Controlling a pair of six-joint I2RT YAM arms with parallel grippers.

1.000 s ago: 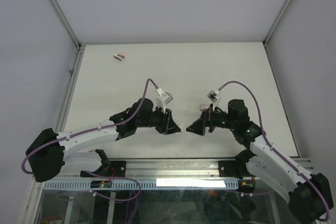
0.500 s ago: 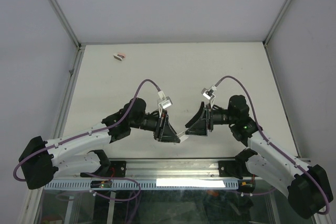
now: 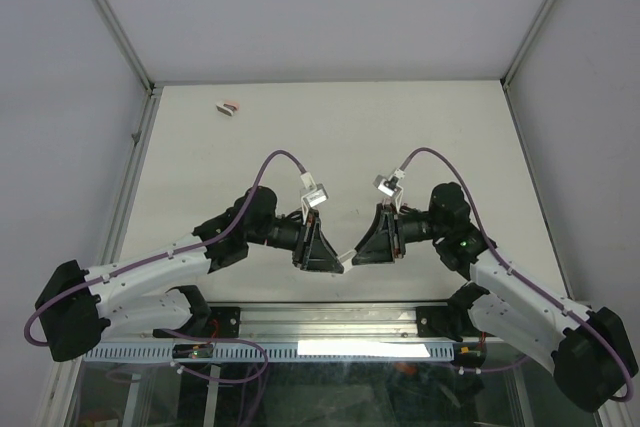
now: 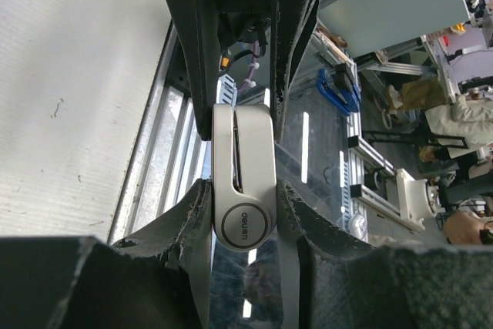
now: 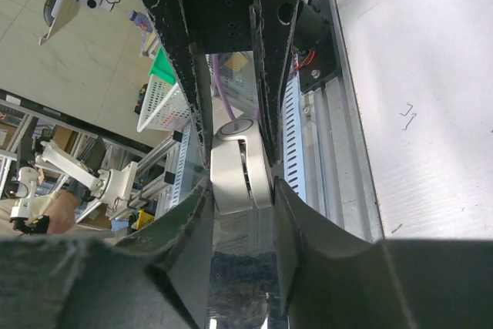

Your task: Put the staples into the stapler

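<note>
The stapler (image 4: 243, 190) hangs between both arms at the near middle of the table (image 3: 300, 137), right by its near edge. The left gripper (image 4: 243, 213) is clamped on its rounded, logo-marked end, and the right gripper (image 5: 240, 190) pinches the opposite end, with the fingers of each pressed against its smooth silvery sides.

The staples (image 3: 222, 105) lie well apart, in the far-left corner, just beside the red-and-white box (image 3: 233, 108). From above the two are too small to separate with certainty.

The main risk is a slip. The shell looks slick and both holds are narrow, so if the arms pull or twist against each other to open the magazine, one end could pop free. Both wrist views show rails and floor past the table's edge, so a dropped stapler could fall out of reach.

With both grippers occupied, one must let go to fetch the staples, leaving a single end-grip that may let the stapler sag. The flat strip may also be mistaken for the box.
</note>
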